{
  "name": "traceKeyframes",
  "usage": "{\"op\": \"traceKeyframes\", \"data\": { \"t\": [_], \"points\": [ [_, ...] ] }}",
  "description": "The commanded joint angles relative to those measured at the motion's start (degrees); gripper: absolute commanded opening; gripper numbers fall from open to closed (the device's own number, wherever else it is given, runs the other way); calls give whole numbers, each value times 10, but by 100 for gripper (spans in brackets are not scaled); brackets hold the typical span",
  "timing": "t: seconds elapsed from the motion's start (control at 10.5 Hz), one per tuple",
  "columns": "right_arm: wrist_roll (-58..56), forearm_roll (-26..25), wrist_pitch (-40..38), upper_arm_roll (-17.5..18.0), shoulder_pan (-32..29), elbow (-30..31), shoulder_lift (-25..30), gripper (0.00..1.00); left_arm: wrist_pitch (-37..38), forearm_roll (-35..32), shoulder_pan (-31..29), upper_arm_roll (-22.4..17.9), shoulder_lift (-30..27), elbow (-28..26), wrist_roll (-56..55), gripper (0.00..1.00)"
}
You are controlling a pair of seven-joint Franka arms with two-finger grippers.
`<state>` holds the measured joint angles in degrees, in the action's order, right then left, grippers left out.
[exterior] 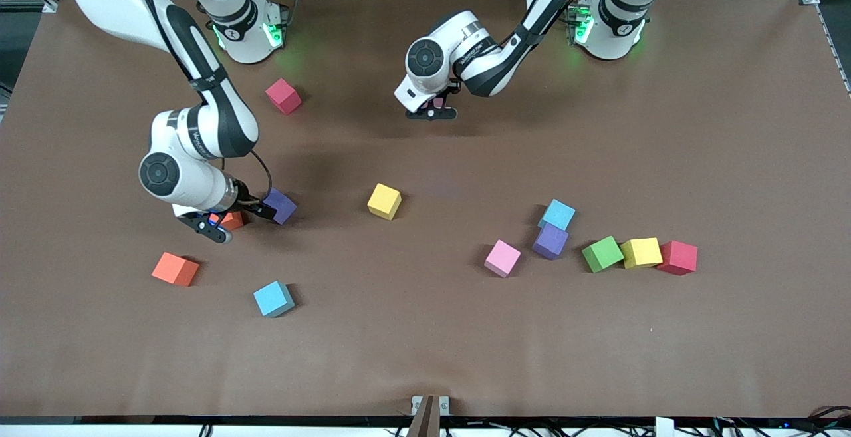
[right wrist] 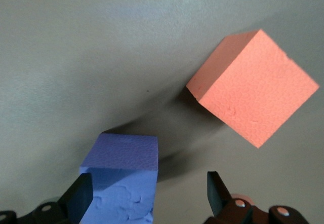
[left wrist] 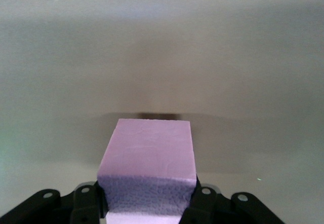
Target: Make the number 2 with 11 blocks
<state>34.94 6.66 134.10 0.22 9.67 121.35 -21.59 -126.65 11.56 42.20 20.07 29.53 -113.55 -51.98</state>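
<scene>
Hiding pink block (left wrist: 147, 160): left gripper (exterior: 433, 108).

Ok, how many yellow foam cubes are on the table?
2. One yellow foam cube lies alone mid-table; the other sits between the green foam cube and a crimson foam cube.

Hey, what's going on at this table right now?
Two arms are gathering foam cubes; no digit 2 is laid out yet. The left gripper is shut on a pink cube over bare table. The right gripper hangs open beside a purple cube and an orange cube. Some of the other cubes sit together; the rest lie scattered.
</scene>
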Motion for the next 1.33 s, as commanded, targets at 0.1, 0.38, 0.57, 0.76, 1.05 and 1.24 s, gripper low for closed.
{"op": "traceKeyframes", "data": {
  "t": [0.1, 0.38, 0.57, 0.76, 1.05, 1.24],
  "points": [
    [19, 36, 28, 3, 0, 29, 19, 100, 15, 7, 8, -15, 9, 11, -15, 31],
    [20, 39, 20, 2, -4, 16, 30, 100, 14, 7, 18, -27, 14, 11, -14, 37],
    [31, 39, 16, 2, -4, 12, 30, 100, 13, 7, 24, -27, 24, 13, -5, 55],
    [76, 39, 27, 3, 10, 15, 22, 100, 12, 5, 34, -32, 34, 31, -4, 61],
    [82, 38, 32, 2, 12, 15, 6, 100, 15, -19, 33, -40, 33, 34, -9, 100],
    [82, 38, 53, 2, 17, 17, -12, 100, 15, -44, 32, -40, 24, 31, -12, 100]
  ]
}}
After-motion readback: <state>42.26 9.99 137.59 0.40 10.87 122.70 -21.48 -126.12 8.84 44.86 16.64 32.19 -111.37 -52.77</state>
